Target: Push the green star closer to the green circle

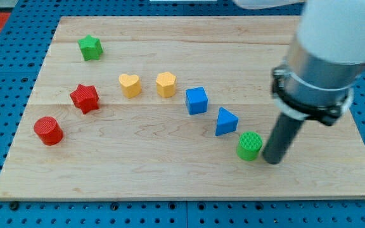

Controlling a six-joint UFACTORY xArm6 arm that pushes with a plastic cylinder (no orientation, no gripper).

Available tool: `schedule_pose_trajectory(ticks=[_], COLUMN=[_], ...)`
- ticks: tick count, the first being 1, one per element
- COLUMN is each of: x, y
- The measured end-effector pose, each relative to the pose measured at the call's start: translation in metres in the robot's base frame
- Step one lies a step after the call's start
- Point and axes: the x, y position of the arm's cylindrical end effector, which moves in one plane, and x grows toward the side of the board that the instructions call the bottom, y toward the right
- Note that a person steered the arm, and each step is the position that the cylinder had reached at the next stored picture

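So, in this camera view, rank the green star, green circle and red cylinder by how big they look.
1. red cylinder
2. green circle, about alike; unsure
3. green star, though farthest up the view, so possibly just distance

Pale wooden board (170,177) on blue gridded mat (5,69); even light.

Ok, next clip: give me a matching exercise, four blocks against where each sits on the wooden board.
Blocks:
1. green star block
2. green circle block
3. red cylinder block
4. blue cube block

Places:
A. nearest the view's left edge
B. just left of my tip
C. near the top-left corner
D. right of the two yellow blocks

Pairs: 1-C, 2-B, 3-A, 4-D
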Motion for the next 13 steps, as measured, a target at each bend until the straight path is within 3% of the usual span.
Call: schedule_pose_trajectory(ticks=[1,3,4,5,6,7,8,9,13], x=[0.0,-0.011,-0.121,-0.223,-0.307,-0.355,-0.342,-0.281,-0.226], y=[-0.009,0.058,0.056,0.016,-0.082,-0.212,-0.329,-0.387,-0.064])
